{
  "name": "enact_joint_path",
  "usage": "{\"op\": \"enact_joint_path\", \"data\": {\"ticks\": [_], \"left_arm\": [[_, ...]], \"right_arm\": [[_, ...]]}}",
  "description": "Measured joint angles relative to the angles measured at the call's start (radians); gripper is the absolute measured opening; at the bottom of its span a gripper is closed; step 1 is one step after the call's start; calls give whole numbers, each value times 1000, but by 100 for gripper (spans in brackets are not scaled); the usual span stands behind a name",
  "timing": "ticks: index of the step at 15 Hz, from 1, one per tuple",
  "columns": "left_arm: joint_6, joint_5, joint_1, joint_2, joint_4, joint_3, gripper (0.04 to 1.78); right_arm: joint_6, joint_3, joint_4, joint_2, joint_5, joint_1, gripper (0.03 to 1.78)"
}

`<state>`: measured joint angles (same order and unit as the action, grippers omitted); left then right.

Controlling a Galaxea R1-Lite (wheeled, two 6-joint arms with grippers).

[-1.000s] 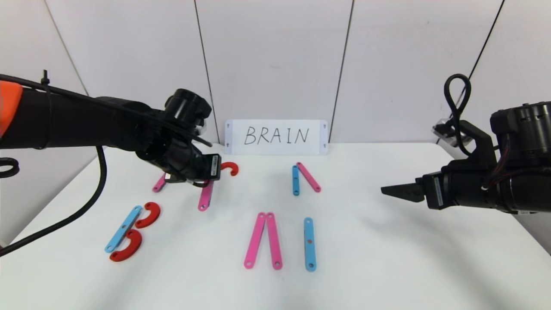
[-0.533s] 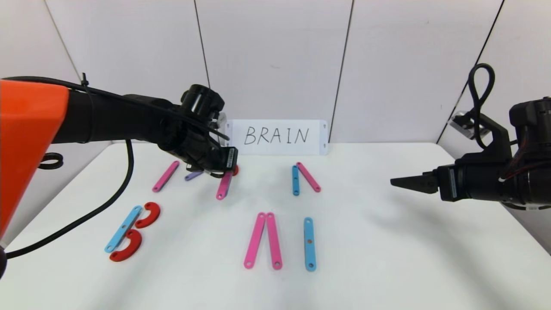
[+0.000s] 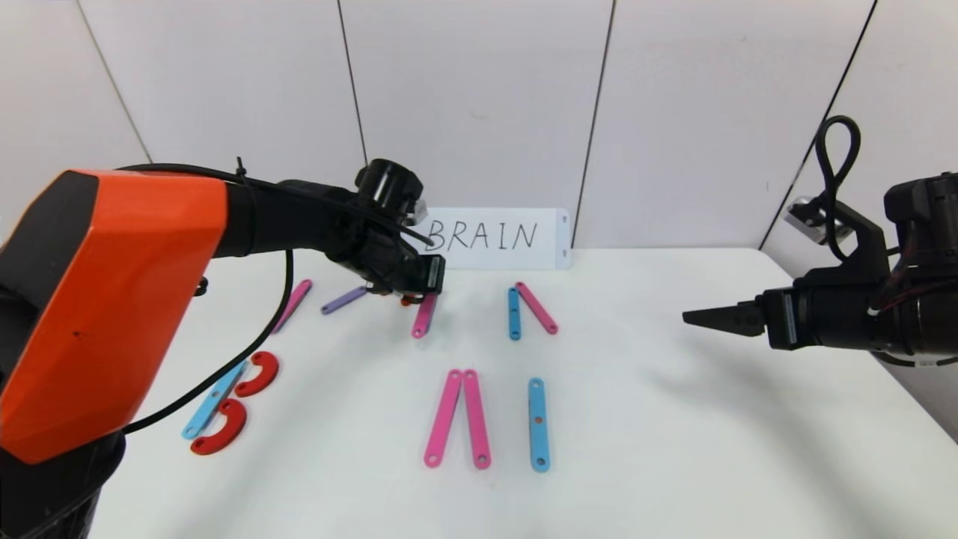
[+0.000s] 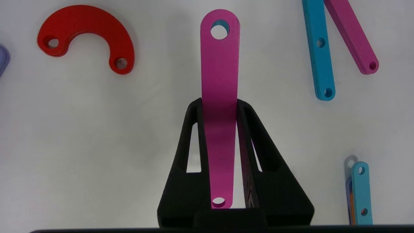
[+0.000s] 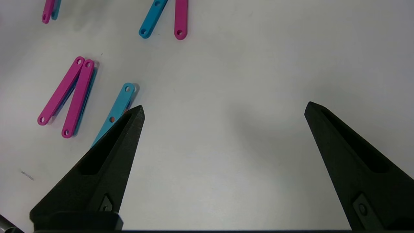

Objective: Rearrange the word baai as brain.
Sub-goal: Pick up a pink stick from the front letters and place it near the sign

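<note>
A bare lab test bench: a plain white tabletop [image 3: 673,449], grey-white panelled wall [image 3: 479,105] behind, and a handwritten white card [image 3: 486,238] propped at the far edge.

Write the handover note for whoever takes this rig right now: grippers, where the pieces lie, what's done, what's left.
Left gripper: shut on a pink bar, held over the table's far middle, beside a red curved piece.
Right gripper: open, idle over the table's right side.
Done: B, a blue bar with two red curves, stands at near left.
Loose: lilac bar, pink bar, red curve, blue-pink pair. In place: A's two pink legs, I's blue bar.
Left: R, A's crossbar, N.
</note>
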<state>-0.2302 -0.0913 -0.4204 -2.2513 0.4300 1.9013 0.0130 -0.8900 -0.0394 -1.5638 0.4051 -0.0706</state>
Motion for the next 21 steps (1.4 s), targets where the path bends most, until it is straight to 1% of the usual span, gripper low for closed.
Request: {"op": "enact_joint_path", "data": {"ticks": [2,4,10,13,16,17,19,20,21], "left_arm": [[-1,0,-21,-50,-7,55,30],[-2,3,-41,-88,-60,76,30],[-14,19,-82,-153,-156,74,30],[-19,63,-95,-175,-186,72,30],[-40,83,-102,-190,-191,72,30],[-43,85,-102,-191,-192,73,33],[-43,86,-102,-193,-194,74,45],[-46,86,-103,-193,-204,74,53],[-48,86,-103,-193,-212,74,67]], "right_arm": [[0,2,0,-3,1,0,173],[0,3,0,-4,2,-1,173],[0,5,0,-7,4,-1,173],[0,7,0,-7,4,-3,173],[2,8,0,-7,4,-4,173],[2,8,0,-7,3,-4,173],[2,8,0,-7,4,-5,173],[2,8,0,-7,3,-5,173],[2,8,0,-7,2,-6,173]]}}
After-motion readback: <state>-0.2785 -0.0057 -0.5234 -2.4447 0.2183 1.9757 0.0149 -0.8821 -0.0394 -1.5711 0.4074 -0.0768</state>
